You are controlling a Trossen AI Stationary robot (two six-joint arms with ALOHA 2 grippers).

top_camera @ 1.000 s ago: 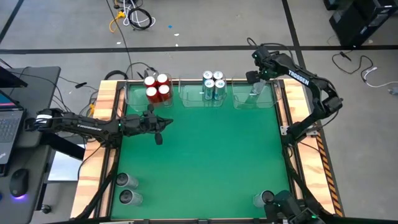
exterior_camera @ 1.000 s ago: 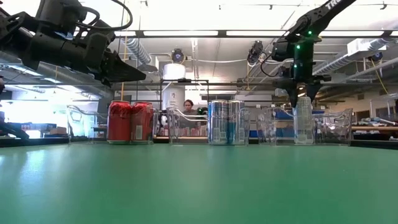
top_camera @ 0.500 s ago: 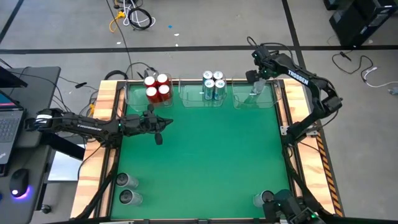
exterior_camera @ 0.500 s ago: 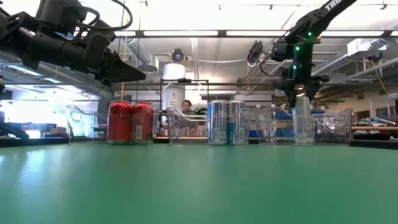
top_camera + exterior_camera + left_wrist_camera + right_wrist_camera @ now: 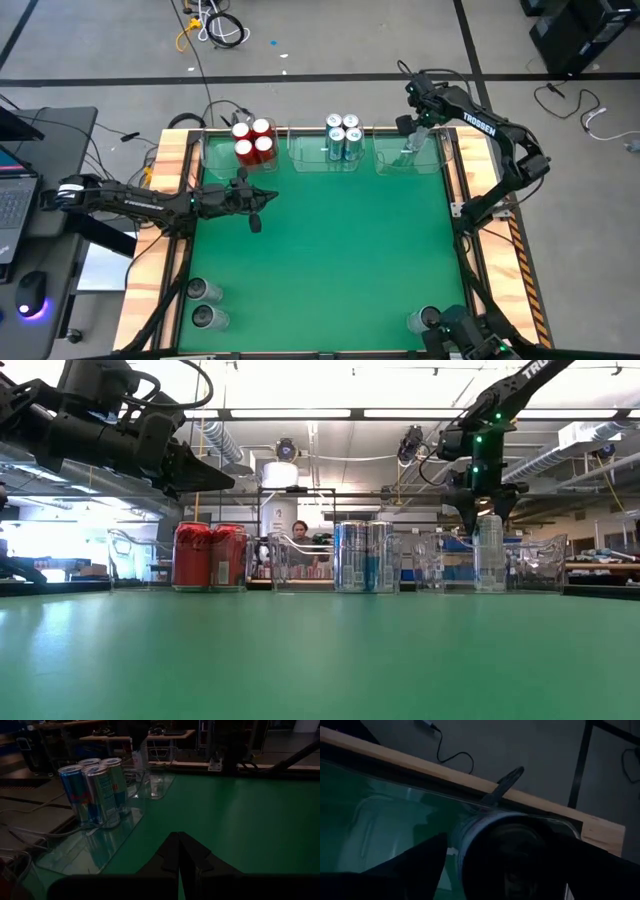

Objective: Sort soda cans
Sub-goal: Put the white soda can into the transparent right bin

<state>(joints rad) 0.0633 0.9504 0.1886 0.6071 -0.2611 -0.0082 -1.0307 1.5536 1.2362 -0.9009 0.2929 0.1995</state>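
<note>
Right pincer (image 5: 414,136) jaws apart above grey can (image 5: 489,553) in bin (image 5: 385,163); reds (image 5: 253,141), blues (image 5: 343,137) sorted. Three grey cans (image 5: 205,303) far off. Left pincer (image 5: 256,210) closed, empty.

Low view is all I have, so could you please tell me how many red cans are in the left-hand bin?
Observer: The high view shows four red cans, packed in a square inside the left bin.
Operator: Thank you. And how many blue ones?
Observer: There are four blue-and-white cans, also in a square, in the middle bin.
Operator: Are any cans still outside the bins?
Observer: Yes, three grey cans stand at the table edge opposite the bins. Two are near the left corner and one is near the right corner.
</note>
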